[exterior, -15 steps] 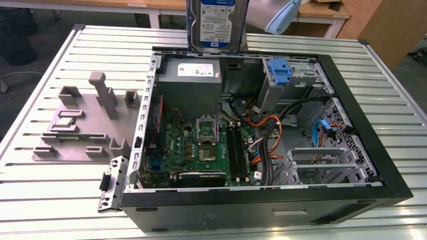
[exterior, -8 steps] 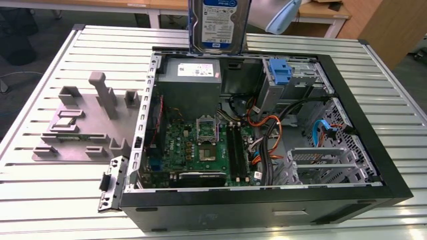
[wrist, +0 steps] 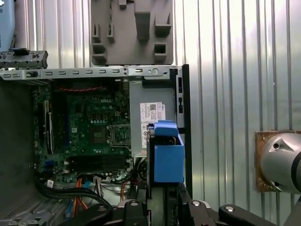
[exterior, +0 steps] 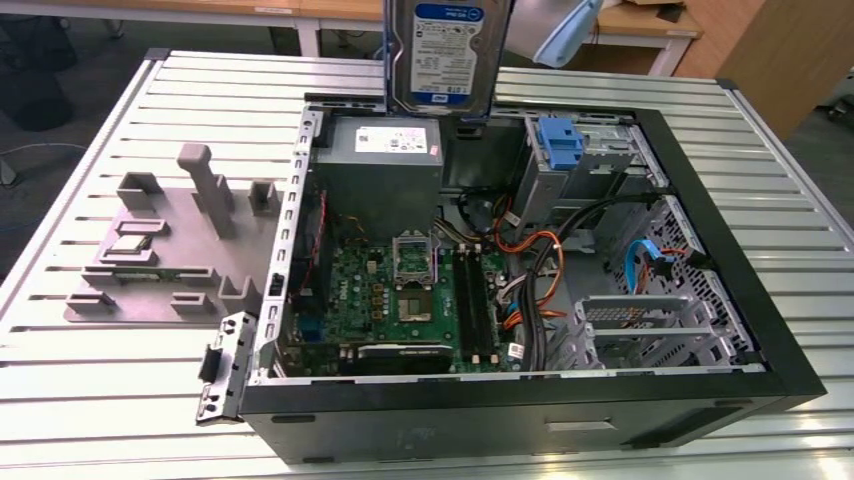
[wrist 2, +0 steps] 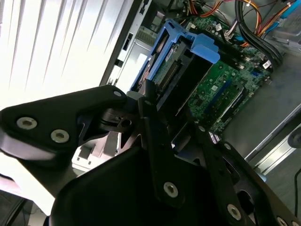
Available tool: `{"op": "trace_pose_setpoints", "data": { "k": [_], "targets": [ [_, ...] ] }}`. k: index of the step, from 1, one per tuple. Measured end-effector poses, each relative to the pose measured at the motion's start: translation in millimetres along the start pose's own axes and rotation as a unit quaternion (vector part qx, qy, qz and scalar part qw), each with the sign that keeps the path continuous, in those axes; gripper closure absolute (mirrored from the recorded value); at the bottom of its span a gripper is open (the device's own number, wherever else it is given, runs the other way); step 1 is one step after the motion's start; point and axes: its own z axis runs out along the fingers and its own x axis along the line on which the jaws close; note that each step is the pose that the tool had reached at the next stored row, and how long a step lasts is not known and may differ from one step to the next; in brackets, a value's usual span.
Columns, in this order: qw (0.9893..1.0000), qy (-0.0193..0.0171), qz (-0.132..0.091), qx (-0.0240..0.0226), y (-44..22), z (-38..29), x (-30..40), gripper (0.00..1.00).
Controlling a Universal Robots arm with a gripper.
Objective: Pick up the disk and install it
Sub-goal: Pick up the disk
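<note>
Disk: disk [exterior: 442, 55] hangs upright at 12 o'clock in the exterior view, label outward, clear of the case [exterior: 534, 405], with nothing supporting it from below.
Grip: gripper [wrist 2: 169, 113] is clamped on the disk, its black fingers [wrist 2: 149, 101] pressing the blue frame from both sides in the second wrist view.
Likely reason: an edge-down hold keeps the connector end free and the drive slim enough for a slot.
Power supply: grey box [exterior: 380, 150] sits just under the disk, at 11 o'clock inside the case.
Bracket: blue bracket [exterior: 563, 140] stands in the metal bay at 1 o'clock, near the disk but apart from it.
Circuit board: green board [exterior: 400, 290] lies toward 6 o'clock, well below.
Case: it lies on its side with the panel off, probably for reach from above.
Holder: grey tray [exterior: 160, 250] sits at 9 o'clock on the slatted table [exterior: 80, 400].
Progress: the pick-up looks done; the disk is not yet seated.
</note>
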Motion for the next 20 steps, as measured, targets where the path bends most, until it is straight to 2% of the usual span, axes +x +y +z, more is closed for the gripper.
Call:
{"op": "trace_pose_setpoints", "data": {
  "k": [6, 20],
  "targets": [
    [1.0000, 0.0000, 0.000, 0.0000, -4.7, -0.2, 11.8, 0.65],
    [1.0000, 0.0008, 0.000, 0.0000, -11.8, -0.8, 34.3, 0.65]
  ]
}}
